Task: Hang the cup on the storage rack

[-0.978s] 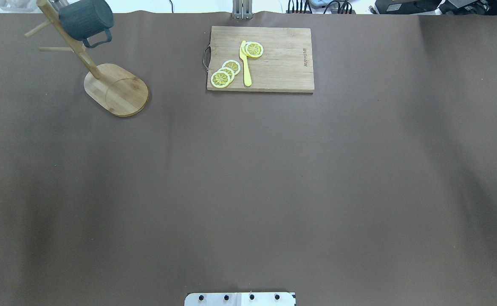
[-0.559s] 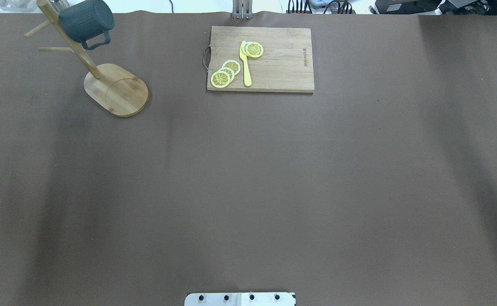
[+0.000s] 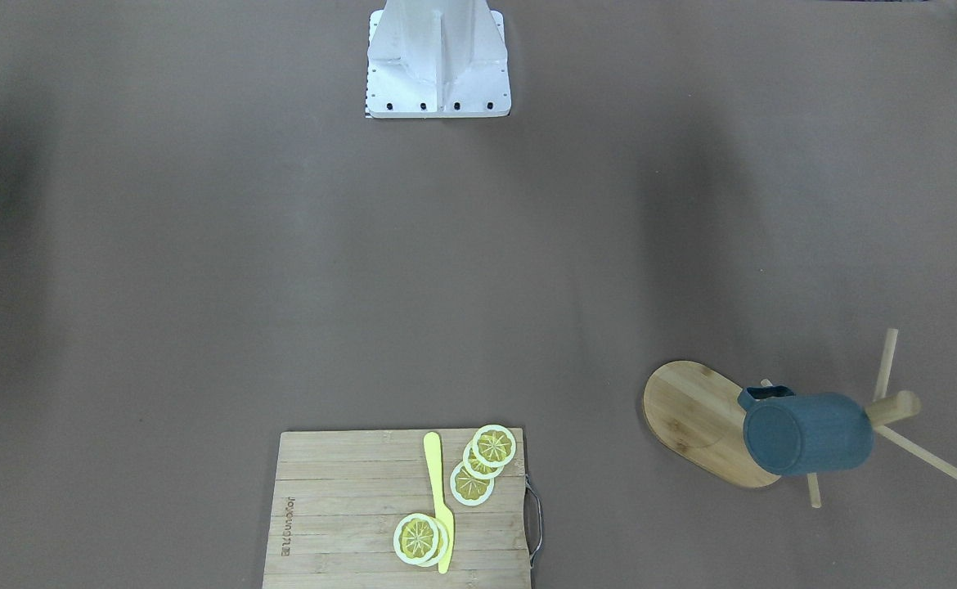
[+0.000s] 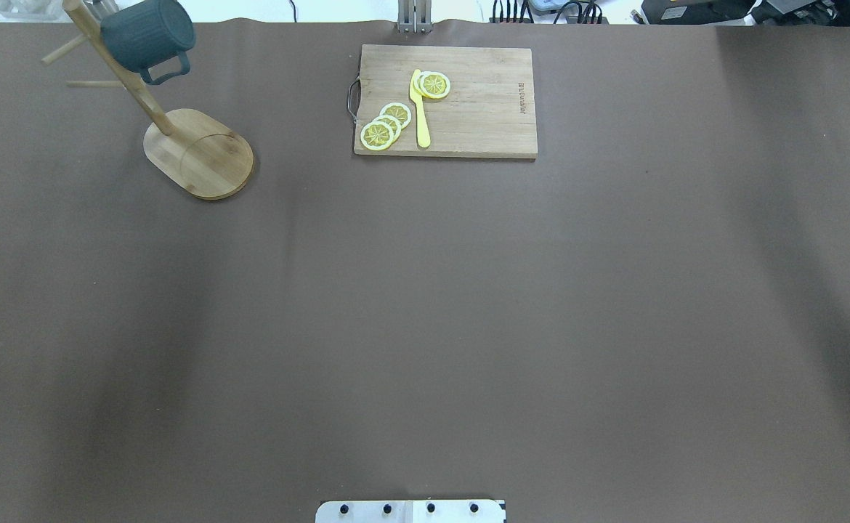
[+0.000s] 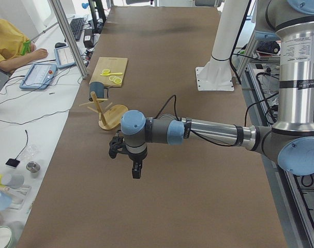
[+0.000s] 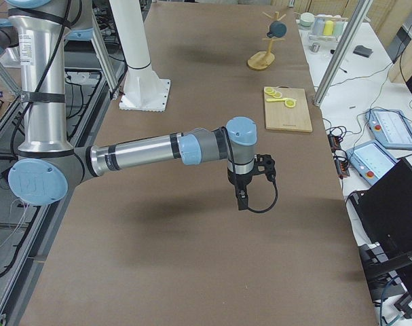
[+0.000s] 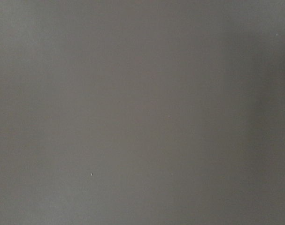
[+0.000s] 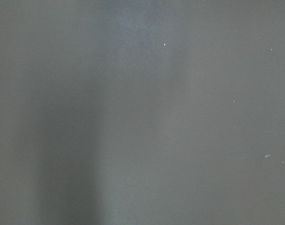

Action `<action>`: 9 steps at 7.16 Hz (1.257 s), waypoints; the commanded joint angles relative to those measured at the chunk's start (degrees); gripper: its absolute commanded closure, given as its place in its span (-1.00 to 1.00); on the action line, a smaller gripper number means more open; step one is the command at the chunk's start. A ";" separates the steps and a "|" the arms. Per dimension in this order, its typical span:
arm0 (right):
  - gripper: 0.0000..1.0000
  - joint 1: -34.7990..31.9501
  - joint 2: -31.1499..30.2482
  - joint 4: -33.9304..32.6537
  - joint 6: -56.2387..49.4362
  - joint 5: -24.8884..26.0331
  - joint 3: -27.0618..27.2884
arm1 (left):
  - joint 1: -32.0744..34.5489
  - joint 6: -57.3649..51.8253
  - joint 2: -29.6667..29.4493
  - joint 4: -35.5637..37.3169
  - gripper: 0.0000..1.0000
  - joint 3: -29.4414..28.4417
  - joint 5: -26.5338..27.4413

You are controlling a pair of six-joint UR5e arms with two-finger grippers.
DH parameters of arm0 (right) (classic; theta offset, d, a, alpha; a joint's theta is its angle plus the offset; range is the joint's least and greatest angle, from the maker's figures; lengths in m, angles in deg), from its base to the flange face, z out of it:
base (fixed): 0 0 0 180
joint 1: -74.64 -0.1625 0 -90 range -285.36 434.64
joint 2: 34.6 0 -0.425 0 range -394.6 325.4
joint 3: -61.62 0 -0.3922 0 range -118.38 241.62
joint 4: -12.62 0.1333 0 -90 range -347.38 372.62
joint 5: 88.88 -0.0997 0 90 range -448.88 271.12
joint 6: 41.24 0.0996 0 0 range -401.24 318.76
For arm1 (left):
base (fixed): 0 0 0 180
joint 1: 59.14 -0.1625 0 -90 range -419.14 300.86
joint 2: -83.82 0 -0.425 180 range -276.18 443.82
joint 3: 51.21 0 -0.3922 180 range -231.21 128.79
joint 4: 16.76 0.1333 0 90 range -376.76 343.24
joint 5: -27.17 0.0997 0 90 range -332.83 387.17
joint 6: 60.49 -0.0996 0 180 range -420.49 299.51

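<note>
The slate blue-grey ribbed cup [image 4: 147,33] hangs with its mouth over a peg of the wooden storage rack [image 4: 200,154] at the table's far left corner, its bottom turned outward. The cup [image 3: 806,433] and the rack [image 3: 691,417] also show in the front-facing view. No gripper touches them. My left gripper [image 5: 137,170] hangs over bare table, well short of the rack [image 5: 113,116]; it shows only in the left side view, so I cannot tell if it is open. My right gripper [image 6: 241,199] shows only in the right side view; I cannot tell its state.
A slatted cutting board [image 4: 445,100] with a metal handle lies at the far middle, carrying lemon slices [image 4: 385,125] and a yellow knife [image 4: 420,109]. The robot's base plate [image 4: 410,511] is at the near edge. Both wrist views show only brown table cover.
The cup has swayed very slightly on its peg. Nothing else on the table has moved.
</note>
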 commanded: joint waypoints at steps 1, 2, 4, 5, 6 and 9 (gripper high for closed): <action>-1.00 0.01 0.23 -1.21 -0.01 -2.12 0.11 | -0.09 -0.22 0.55 0.38 -0.97 0.27 -3.39; -1.00 0.01 0.06 -1.22 -0.01 -2.39 0.19 | -0.09 0.22 -0.06 0.64 -0.97 0.36 -5.59; -1.00 0.09 0.23 -1.22 -0.01 -3.01 -0.07 | -0.09 -0.39 -0.15 0.38 -0.97 0.45 -5.70; -1.00 0.09 0.23 -1.22 -0.01 -3.53 -0.07 | -0.18 -0.48 -0.24 0.38 -0.97 0.28 -5.53; -1.00 0.18 0.23 -1.13 -0.01 -3.62 -0.24 | -0.18 -0.48 -0.16 -0.84 -0.97 -0.42 -5.36; -1.00 0.18 0.24 -1.04 -0.01 -3.71 -0.77 | -0.18 -0.39 -0.24 -2.17 -0.97 -0.51 -5.35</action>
